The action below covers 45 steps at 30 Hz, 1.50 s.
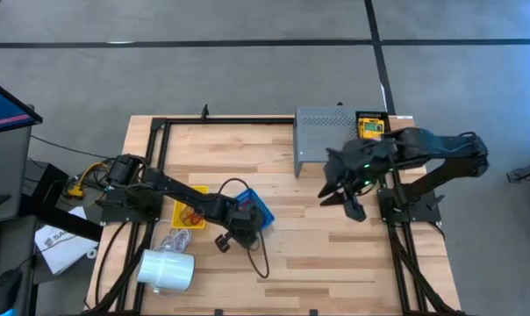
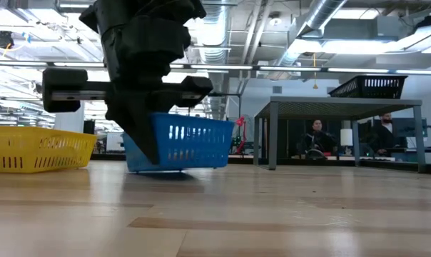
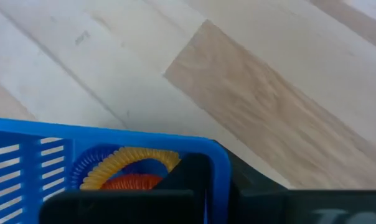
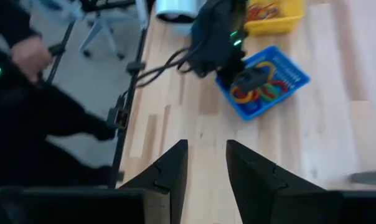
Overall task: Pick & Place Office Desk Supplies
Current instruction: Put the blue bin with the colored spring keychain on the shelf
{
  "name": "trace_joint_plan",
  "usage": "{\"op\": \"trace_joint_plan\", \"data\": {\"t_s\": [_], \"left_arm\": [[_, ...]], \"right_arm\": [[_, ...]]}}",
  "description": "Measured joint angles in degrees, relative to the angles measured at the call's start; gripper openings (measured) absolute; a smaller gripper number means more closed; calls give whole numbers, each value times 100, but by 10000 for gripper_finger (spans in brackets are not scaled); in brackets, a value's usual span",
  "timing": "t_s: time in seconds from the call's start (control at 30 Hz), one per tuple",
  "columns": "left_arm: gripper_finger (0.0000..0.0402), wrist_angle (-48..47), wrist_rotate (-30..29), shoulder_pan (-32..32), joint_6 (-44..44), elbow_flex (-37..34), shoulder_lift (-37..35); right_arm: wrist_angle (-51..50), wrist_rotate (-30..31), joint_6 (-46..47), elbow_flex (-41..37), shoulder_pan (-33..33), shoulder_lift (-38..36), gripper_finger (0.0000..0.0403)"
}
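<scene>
Rubber bands [image 4: 261,87] in blue basket [image 4: 298,81]

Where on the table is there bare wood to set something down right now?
Open wood lies between the blue basket and the right hand, and along the near edge below both. Bare boards also run between the left frame and the grey shelf. It is crowded at the left: the yellow basket, the white cylinder and the left hand at the blue basket's rim.

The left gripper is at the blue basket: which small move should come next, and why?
Probably a small lift. The left gripper is shut over the blue basket, which holds coiled bands; what it pinches is hidden. Raising slightly would show this. The right gripper waits apart, open.
</scene>
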Motion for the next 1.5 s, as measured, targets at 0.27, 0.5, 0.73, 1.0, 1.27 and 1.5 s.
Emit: {"op": "trace_joint_plan", "data": {"t_s": [0.27, 0.5, 0.73, 1.0, 1.27, 1.5], "left_arm": [[2, -176, 164, -104, 1332, 0, -4], [4, -260, 32, -375, 2571, 0, -7], [5, -261, -134, -483, 2589, 0, -9], [5, -280, -107, -621, 2338, 0, -9], [51, -265, 34, -611, 2184, 2, -9], [136, -312, -278, -535, 1617, -2, -128]], "right_arm": [[3, -1047, -551, 0, -65, 662, 107], [83, -1698, -631, -2, -106, 1103, 107], [280, -1803, -627, -2, -88, 1240, 107], [422, -1809, -417, 0, -87, 1185, 107], [426, -1802, -306, 0, -11, 1174, 107], [553, -1770, -339, 2, -22, 1249, 107]]}}
